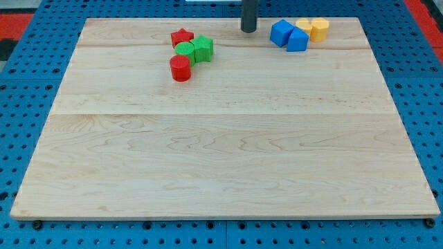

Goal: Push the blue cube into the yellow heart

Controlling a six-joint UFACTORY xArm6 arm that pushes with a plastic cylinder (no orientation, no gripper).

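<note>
Near the view's top edge of the worktop [221,173], just left of the blue cube [281,32]: my tip [248,30], set apart from the cube by a small gap and touching nothing. No jaws on the tool, only a plain dark rod, so nothing to open, close or grip.

Against the cube's lower right side: a second blue block [298,41], shape hard to read. Behind the pair, toward the view's top right: two yellow blocks side by side. Taking the one tucked in behind the blues as the yellow heart [303,25], though mostly hidden and not certain; just right of it, the other yellow block [320,29]. Cube very near the heart already, perhaps touching; cannot tell for sure.

Well off to the view's left, clear of all this: a red star [182,37], a green round block [185,49], a green block [203,48] beside it, and a red cylinder [180,68].

Judged as the approach step: lined up on the cube's left side, push not yet begun. Calls next for a short, slow slide toward the view's right, biased slightly toward the top, pressing the cube onto the heart rather than dragging the second blue block along or driving the yellows off the nearby top edge.
</note>
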